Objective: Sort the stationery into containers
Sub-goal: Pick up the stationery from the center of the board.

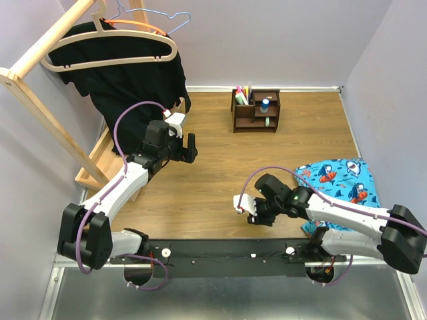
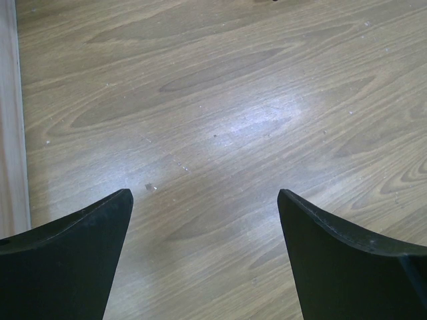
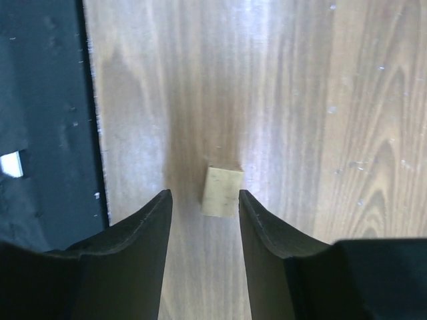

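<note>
Eraser block [image 3: 222,192]: small, pale yellow, flat on the table [image 3: 333,100] near the front edge. It sits between the fingertips of the right gripper [image 3: 204,195].

- In the right wrist view the block lies off-centre, hard by the 3 o'clock finger, touching or nearly so; I cannot tell which. There is a clear gap on the 9 o'clock side.
- Jaws parted, nothing clamped.
- The block is almost square. Its slightly longer side runs 12 to 6, along the fingers, so the jaws would bear on its longer faces.
- Black base rail [image 3: 47,100] close at 9 o'clock.

Overhead: the block is hidden under the right gripper [image 1: 257,215]. Organizer [image 1: 255,110] stands well apart at about 12 o'clock from it, already holding highlighters [image 1: 241,95] and a blue-capped tube [image 1: 265,105]. Which compartments are free is too small to tell.

Left gripper [image 2: 203,197]: fingers wide apart over bare wood, holding nothing. It is at about 10 o'clock from the right one, so the right arm is plainly nearer.

Judgement: a slight shift toward 3 o'clock to centre the block, then close.
</note>
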`<state>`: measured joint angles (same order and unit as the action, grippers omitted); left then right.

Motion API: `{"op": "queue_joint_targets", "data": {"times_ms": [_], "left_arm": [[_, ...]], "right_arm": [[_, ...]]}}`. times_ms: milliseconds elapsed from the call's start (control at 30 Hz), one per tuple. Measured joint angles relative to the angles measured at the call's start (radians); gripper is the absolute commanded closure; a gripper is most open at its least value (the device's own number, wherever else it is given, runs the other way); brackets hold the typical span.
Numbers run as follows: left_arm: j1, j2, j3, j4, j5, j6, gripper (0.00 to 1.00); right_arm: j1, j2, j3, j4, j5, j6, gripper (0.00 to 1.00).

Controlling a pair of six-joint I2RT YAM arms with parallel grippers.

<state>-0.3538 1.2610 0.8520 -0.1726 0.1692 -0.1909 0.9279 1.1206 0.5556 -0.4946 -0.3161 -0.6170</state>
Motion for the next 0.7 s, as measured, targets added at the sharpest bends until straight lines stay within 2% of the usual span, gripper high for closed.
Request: {"op": "queue_joint_targets", "data": {"times_ms": [700], "left_arm": [[0.0, -0.005, -0.011, 0.011, 0.0, -0.005, 0.01]], "right_arm": [[0.0, 0.013, -0.056, 0.054, 0.092, 0.029, 0.45]]}}
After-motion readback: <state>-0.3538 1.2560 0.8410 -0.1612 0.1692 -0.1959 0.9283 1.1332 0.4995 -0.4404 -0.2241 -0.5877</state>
